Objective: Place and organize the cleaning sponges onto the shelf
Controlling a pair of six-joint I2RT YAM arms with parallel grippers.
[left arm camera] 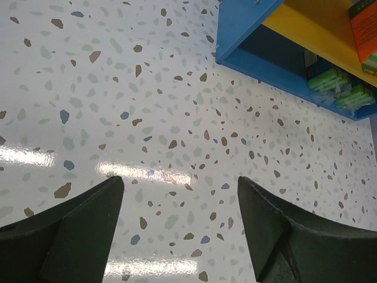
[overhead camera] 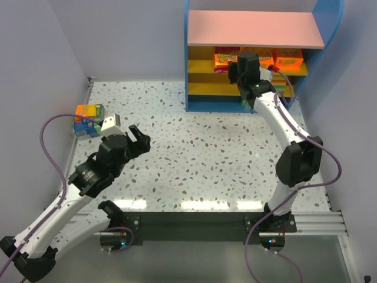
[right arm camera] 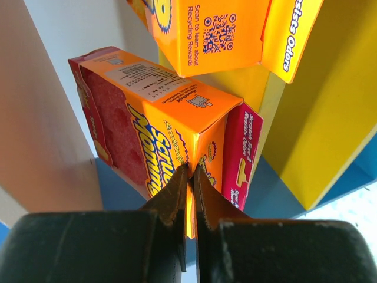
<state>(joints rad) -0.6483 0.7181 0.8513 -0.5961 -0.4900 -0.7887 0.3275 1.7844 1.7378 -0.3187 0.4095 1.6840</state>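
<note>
Shelving partly done: several packs on the shelf, one in the grip, a small stack waiting.

Over the near-left part of the tabletop (overhead camera: pixel 194 153), the left pincer (overhead camera: pixel 140 137) is held wide apart, and nothing is seen between its fingers. Farther back, at the left edge of the tabletop, a small stack of cleaning sponges (overhead camera: pixel 88 118) is seen well apart from the shelf (overhead camera: pixel 253 28); it is judged to be what is left to be carried over. Toward the far-right corner, orange packs (overhead camera: pixel 288 57) are already ranged along the shelf's upper yellow tier, and green sponges (left arm camera: pixel 339 88) are lodged on the bottom tier. Inside the upper tier, the right pincer (right arm camera: pixel 189 177) is closed almost completely on a thin edge of an orange pack (right arm camera: pixel 171 100), just beside another orange pack (right arm camera: pixel 206 35). Whether the held pack is fully seated cannot be told.
</note>
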